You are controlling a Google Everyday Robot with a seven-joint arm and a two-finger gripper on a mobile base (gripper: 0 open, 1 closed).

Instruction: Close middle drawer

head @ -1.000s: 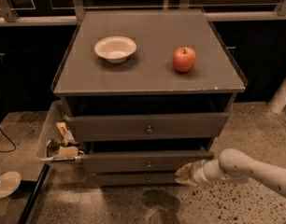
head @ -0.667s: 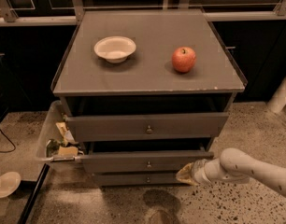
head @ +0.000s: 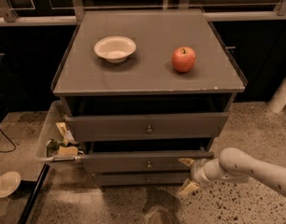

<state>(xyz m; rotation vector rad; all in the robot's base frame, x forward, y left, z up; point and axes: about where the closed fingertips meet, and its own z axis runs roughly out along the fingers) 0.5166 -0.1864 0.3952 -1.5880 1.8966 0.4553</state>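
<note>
The grey cabinet (head: 147,76) has three drawers. The middle drawer (head: 133,162) is a shallow, wide grey front with a small round knob (head: 148,164), and it stands pulled out a little. My gripper (head: 187,175) is at the lower right, in front of the right end of the middle drawer's front. Its yellowish fingertips (head: 185,161) are spread one above the other, with nothing held between them. My white arm (head: 246,169) comes in from the right edge. The taller top drawer (head: 147,126) also stands slightly out, and the narrow bottom drawer (head: 143,178) sits below.
A white bowl (head: 115,48) and a red apple (head: 183,59) sit on the cabinet top. A clear bin with snack packets (head: 56,143) stands at the cabinet's left side. A white dish (head: 6,184) lies on the floor at the left. A white post (head: 281,94) stands at the right.
</note>
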